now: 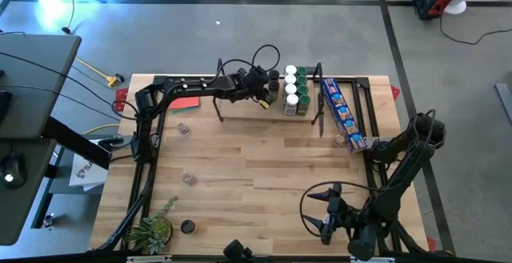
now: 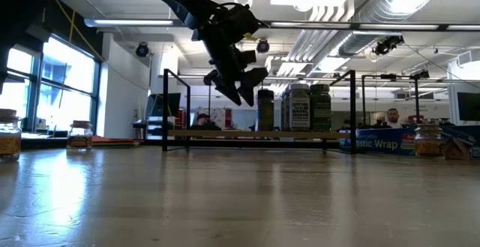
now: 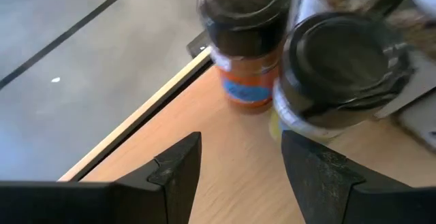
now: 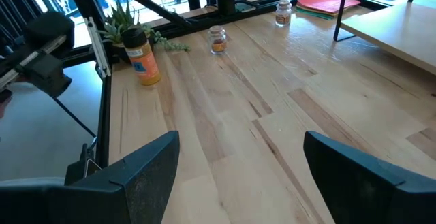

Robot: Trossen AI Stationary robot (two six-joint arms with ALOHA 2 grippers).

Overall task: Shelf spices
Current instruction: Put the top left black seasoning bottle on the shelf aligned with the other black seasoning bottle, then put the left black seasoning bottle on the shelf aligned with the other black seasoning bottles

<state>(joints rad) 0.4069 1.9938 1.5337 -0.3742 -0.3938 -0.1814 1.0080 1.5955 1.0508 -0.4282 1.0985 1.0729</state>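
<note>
High view, upper centre: left gripper [image 1: 264,92] parted, empty, over narrow light-wood shelf [image 1: 240,108] beside clustered small cylindrical spice jars [image 1: 291,90]. Lower right: right gripper [image 1: 328,229] wide open, idle. Low view, centre: jars upright on shelf. Left wrist view: black-lidded jars just ahead of fingers [image 3: 178,173].

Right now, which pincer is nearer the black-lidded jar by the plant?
Right. The right pincer waits at the table's near edge, across bare tabletop from the black-lidded jar. The left pincer is open at the shelf, far side.
</note>
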